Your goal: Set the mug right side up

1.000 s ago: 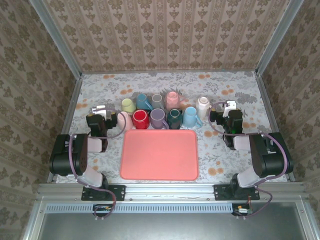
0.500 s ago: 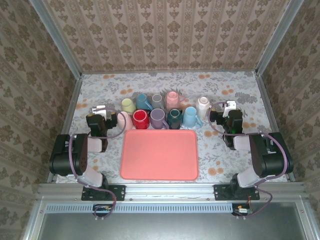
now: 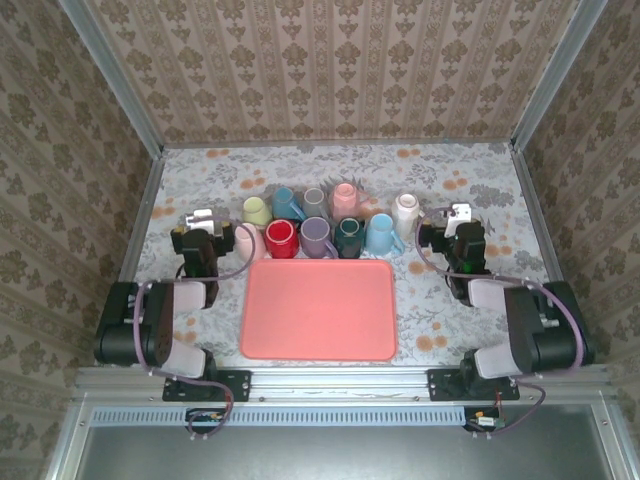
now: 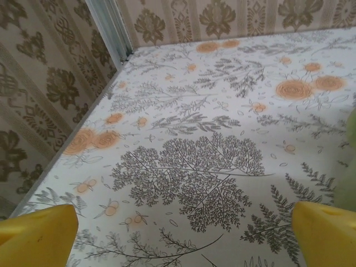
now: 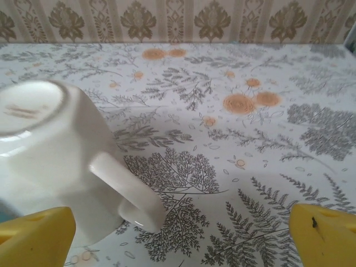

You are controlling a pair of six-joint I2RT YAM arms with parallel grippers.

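Note:
A white mug point(image 5: 50, 161) stands upside down on the flowered table, base up, with its handle point(image 5: 125, 192) pointing toward my right gripper point(image 5: 183, 239). That gripper is open, its yellow fingertips point(image 5: 325, 236) low at either side, and the mug sits just left of the gap. From above, the white mug point(image 3: 406, 212) is the right end of the mug cluster, just left of the right gripper point(image 3: 455, 220). My left gripper point(image 3: 200, 224) is open over bare table point(image 4: 189, 172) beside a pale pink mug point(image 3: 248, 240).
A pink tray point(image 3: 318, 308) lies in the middle near the front. Behind it stand two rows of several coloured mugs, among them a red one point(image 3: 281, 238) and a purple one point(image 3: 316, 236). Patterned walls close in the back and sides.
Both arms' elbows have sunk a little toward the near edge. The grippers have hardly moved and both remain open. The mugs are where they were.

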